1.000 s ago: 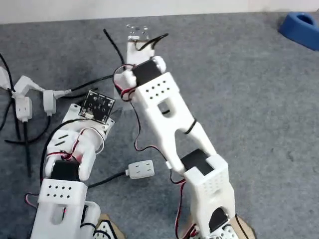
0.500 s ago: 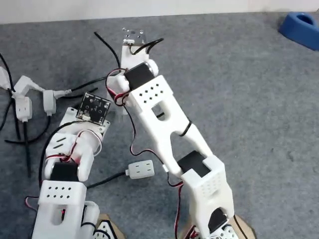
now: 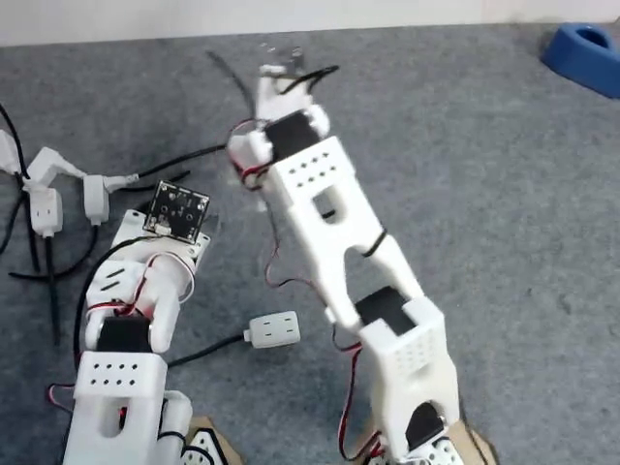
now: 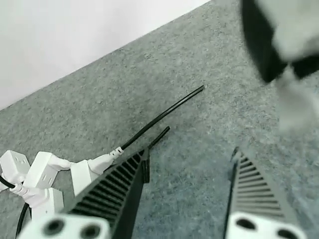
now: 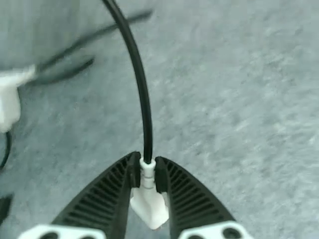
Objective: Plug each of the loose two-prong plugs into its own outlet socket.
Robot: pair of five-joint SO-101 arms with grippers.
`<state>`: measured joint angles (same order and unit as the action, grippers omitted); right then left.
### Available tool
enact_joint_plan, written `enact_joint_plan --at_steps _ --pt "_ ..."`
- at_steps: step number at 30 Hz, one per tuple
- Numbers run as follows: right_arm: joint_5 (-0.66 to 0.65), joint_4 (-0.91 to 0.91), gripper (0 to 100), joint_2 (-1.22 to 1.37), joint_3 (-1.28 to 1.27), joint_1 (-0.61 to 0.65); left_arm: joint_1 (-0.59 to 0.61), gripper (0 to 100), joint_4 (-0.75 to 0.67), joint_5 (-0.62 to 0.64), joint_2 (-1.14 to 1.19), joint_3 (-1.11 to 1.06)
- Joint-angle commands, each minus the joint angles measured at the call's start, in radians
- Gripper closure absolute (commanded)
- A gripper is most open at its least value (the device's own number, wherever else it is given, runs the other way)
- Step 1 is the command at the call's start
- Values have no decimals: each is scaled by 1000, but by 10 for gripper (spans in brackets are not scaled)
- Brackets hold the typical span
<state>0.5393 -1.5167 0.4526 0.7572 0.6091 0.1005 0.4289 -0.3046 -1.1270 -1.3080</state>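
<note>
High view, right arm (image 3: 329, 208): stretched far over the grey carpet (image 3: 484, 194), tip near the far edge, grip unreadable from above.
High view, outlet socket (image 3: 273, 329): loose on the carpet between the two arms, cord trailing left.
High view, plug cluster (image 3: 48, 189): white, at the left edge, near the left arm's tip, well apart from the right arm's.
Left wrist view, left gripper (image 4: 187, 162): spread wide, hanging above black cable ends (image 4: 164, 117).
Right wrist view, two-prong plug (image 5: 148, 201): white, pinched in the closed right gripper (image 5: 146, 162), black cord (image 5: 133, 69) running away over the carpet.
</note>
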Motion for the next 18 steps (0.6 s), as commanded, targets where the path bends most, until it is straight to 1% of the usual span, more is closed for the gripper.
enact_joint_plan --at_steps 1,4,9,13,18 --pt "-6 47 993 33 56 -58 -8 740 138 37 -19 108" --pt "29 64 993 65 58 -33 -8 740 141 55 -15 120" --pt "37 62 993 61 61 13 -31 740 141 57 -12 117" --pt "66 30 993 12 58 28 -42 740 141 81 -12 117" --pt "69 12 993 -62 51 56 -48 740 141 98 -12 117"
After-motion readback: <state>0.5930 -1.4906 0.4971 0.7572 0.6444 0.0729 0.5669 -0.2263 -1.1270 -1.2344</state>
